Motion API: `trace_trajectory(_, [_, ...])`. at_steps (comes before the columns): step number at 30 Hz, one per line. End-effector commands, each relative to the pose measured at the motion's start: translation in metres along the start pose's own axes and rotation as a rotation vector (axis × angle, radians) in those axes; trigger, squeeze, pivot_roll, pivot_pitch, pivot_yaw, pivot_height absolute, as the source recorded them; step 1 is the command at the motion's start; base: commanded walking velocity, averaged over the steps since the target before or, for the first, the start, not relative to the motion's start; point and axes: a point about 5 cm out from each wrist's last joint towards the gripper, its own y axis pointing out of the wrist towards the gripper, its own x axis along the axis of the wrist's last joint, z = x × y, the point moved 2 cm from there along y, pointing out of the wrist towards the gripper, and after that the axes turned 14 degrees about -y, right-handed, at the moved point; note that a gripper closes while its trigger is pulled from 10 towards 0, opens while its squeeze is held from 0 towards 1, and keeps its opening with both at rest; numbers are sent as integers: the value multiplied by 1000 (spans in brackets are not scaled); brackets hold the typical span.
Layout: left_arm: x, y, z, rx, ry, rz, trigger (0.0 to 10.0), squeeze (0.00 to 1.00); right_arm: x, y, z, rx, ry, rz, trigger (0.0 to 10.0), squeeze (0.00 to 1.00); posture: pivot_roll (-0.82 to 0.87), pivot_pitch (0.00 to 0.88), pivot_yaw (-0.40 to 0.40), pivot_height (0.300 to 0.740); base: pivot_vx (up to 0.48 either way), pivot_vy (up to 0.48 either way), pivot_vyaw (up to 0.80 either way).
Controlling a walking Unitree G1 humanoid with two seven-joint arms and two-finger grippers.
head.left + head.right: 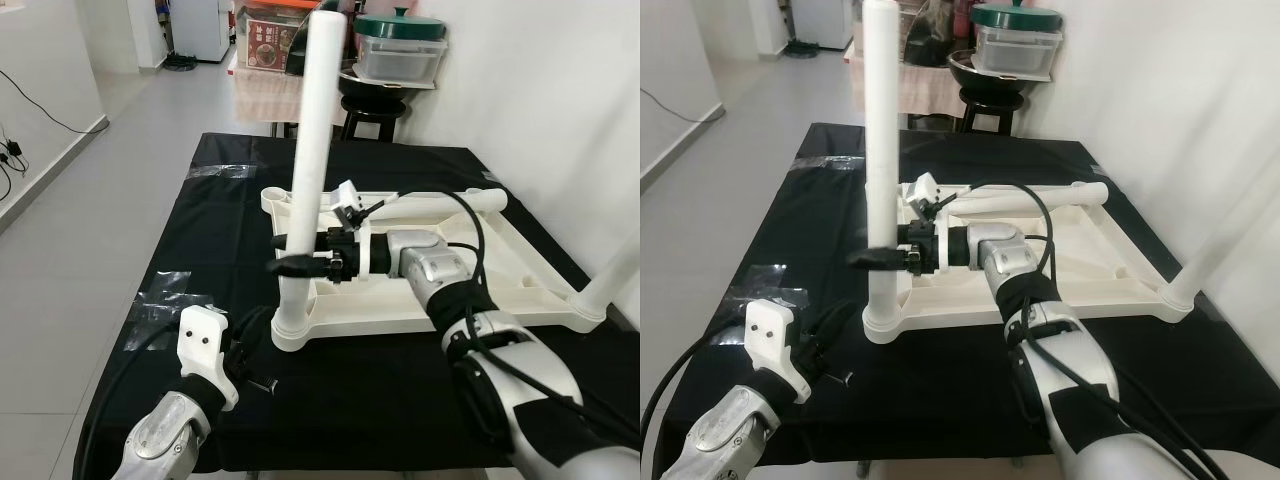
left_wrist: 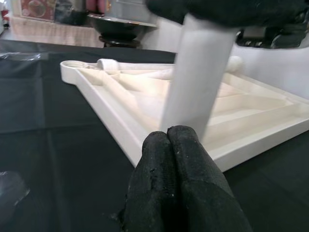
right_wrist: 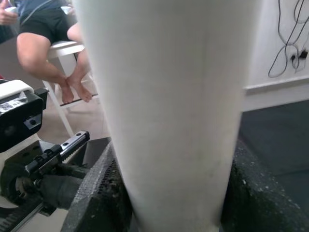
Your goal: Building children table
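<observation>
The right end effector (image 1: 290, 255) is clenching the upright white leg (image 1: 312, 160) standing in the upturned tabletop's (image 1: 520, 300) near corner; the left end effector (image 2: 181, 154), pinched empty, is hovering just beside that corner.

A black cloth (image 1: 200, 230) covers the surface, with clear tape (image 1: 160, 290) stuck at nine o'clock. At twelve o'clock a black stool (image 1: 372, 112) carries a green-lidded container (image 1: 400, 45). A seated person's bare legs (image 3: 48, 53) show by a white chair.
</observation>
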Motion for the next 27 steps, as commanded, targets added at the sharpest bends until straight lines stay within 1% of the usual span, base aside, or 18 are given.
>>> trace_trajectory(1, [0, 0, -4, -6, -2, 5, 10000, 0, 2, -5, -1, 6, 0, -26, 0, 0, 114, 0, -123, 740, 0, 0, 0])
trace_trajectory(4, [0, 1, -4, -6, -3, 3, 10000, 0, -3, -11, 1, -3, -11, -34, 0, 0, 107, 0, -120, 740, 0, 0, 0])
trace_trajectory(5, [0, 1, -4, -6, -4, 2, 10000, 0, -11, -18, 4, -29, -24, -28, 0, 0, 98, 0, -114, 740, 0, 0, 0])
trace_trajectory(6, [1, 1, -3, -6, -4, 2, 10000, 0, -24, -20, 8, -100, -38, 14, 0, 0, 81, 0, -107, 740, 0, 0, 0])
trace_trajectory(8, [1, 1, -3, -6, -4, 2, 10000, 0, -24, -20, 8, -100, -38, 14, 0, 0, 81, 0, -107, 740, 0, 0, 0])
trace_trajectory(11, [1, 0, -2, -7, -4, 2, 10000, 0, -33, -21, 11, -150, -47, 44, 0, 0, 81, 0, -107, 740, 0, 0, 0])
trace_trajectory(12, [3, 0, 1, -7, 0, 4, 10000, 0, -57, -11, 18, -423, -26, 197, 0, 0, 67, 0, -86, 740, 0, 0, 0])
trace_trajectory(13, [5, 0, 6, -6, 6, 9, 10000, 0, -62, -5, 34, -581, -114, 304, 0, 0, 45, 0, -60, 740, 0, 0, 0])
trace_trajectory(15, [5, 0, 6, -6, 6, 9, 10000, 0, -62, -5, 34, -581, -114, 304, 0, 0, 45, 0, -60, 740, 0, 0, 0])
trace_trajectory(16, [5, 1, 8, -6, 11, 13, 10000, 0, -61, -4, 42, -695, -136, 337, 0, 0, 40, 0, -51, 740, 0, 0, 0])
trace_trajectory(17, [5, 2, 10, -6, 13, 15, 10000, 0, -59, -5, 46, -749, -147, 347, 0, 0, 46, 0, -54, 740, 0, 0, 0])
trace_trajectory(18, [5, 2, 10, -6, 13, 15, 10000, 0, -59, -5, 46, -749, -147, 347, 0, 0, 46, 0, -54, 740, 0, 0, 0])
trace_trajectory(19, [4, 4, 10, -16, 18, 22, 10000, 0, -62, -1, 45, -706, -138, 345, 0, 0, 77, 0, -83, 740, 0, 0, 0])
trace_trajectory(23, [4, 5, 10, -16, 19, 20, 10000, 0, -64, 5, 41, -662, -131, 346, 0, 0, 81, 0, -99, 740, 0, 0, 0])
trace_trajectory(24, [4, 5, 10, -4, 20, 11, 10000, 0, -63, 8, 38, -643, -131, 354, 4941, 0, 85, 0, -102, 740, 0, 0, 0])
trace_trajectory(25, [4, 5, 10, -4, 20, 11, 10000, 0, -63, 8, 38, -643, -131, 354, 4941, 0, 85, 0, -102, 740, 0, 0, 0])
trace_trajectory(26, [4, 5, 11, 6, 20, 4, 10000, 0, -60, 9, 38, -631, -122, 354, 10000, 0, 86, 0, -106, 740, 0, 0, 0])
trace_trajectory(27, [4, 5, 11, 12, 20, 0, 10000, 0, -54, 11, 36, -603, -111, 320, 10000, 0, 87, 0, -108, 740, 0, 0, 0])
